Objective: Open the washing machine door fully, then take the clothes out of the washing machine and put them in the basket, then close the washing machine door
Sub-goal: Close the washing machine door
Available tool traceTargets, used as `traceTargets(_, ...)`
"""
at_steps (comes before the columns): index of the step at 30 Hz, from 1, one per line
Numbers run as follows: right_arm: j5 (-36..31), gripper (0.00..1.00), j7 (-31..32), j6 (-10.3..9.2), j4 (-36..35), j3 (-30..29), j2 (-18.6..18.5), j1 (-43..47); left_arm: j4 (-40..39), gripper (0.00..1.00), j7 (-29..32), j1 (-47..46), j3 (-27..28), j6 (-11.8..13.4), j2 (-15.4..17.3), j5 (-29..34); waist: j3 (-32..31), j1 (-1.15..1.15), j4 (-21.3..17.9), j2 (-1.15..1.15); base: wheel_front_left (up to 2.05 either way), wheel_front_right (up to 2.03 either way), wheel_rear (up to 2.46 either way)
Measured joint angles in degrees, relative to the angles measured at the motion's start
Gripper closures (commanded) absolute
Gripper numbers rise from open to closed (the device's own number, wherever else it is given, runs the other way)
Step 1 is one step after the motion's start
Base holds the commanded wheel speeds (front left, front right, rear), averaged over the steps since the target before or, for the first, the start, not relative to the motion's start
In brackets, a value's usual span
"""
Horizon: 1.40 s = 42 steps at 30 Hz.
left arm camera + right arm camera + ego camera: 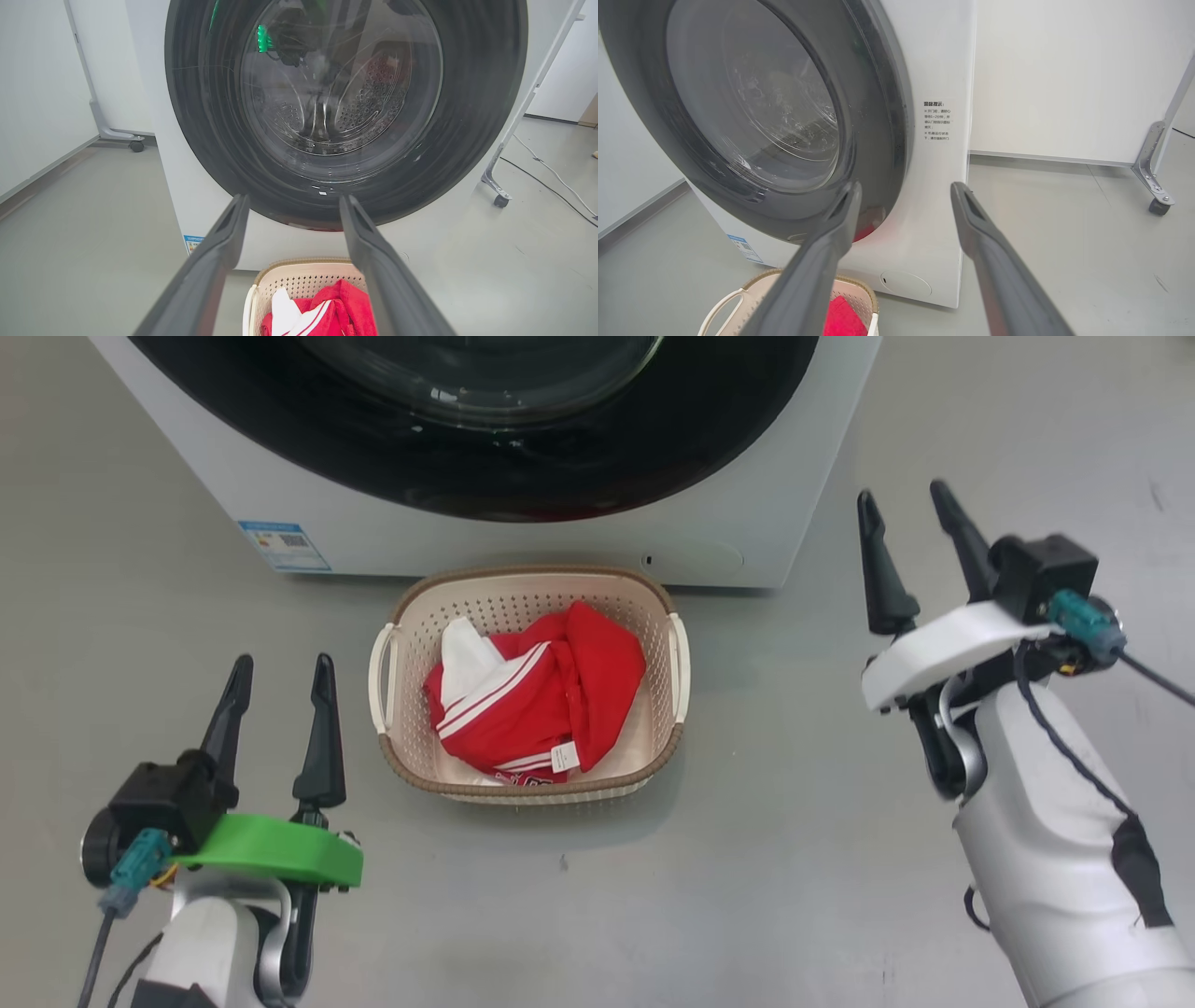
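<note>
- Left gripper (284, 663) and right gripper (902, 493): fingers spread, both empty, flanking the basket (532, 574) over bare floor (794, 803).
- Clothes (541, 700) lie in the basket, just before the washing machine (373, 537).
- Washing machine door (560, 476) sits flush. The left wrist view shows the drum (373, 93) through the glass, the right wrist view a caution label (937, 120).

Upper washing machine door (485, 476) beyond the edge; label (283, 545) text unreadable
</note>
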Motion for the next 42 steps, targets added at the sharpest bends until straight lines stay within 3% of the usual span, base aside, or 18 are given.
traceTargets(20, 0.14, 0.0, 0.01, -2.49, -7.06, -1.47, 0.55, 17.24, 1.72, 0.0, 0.05, 6.38, -1.04, 0.0, 0.64, 0.1, -7.79, 0.0, -3.86, 0.0, 0.0, 0.0, 0.0)
traceTargets(42, 0.13, 0.0, 0.01, -4.49, -12.8, -0.53, 0.89, 25.66, 0.65, 0.0, 0.57, 10.09, -2.14, 0.1, 0.86, 1.51, -11.06, 0.0, -5.3, 0.0, 0.0, 0.0, 0.0)
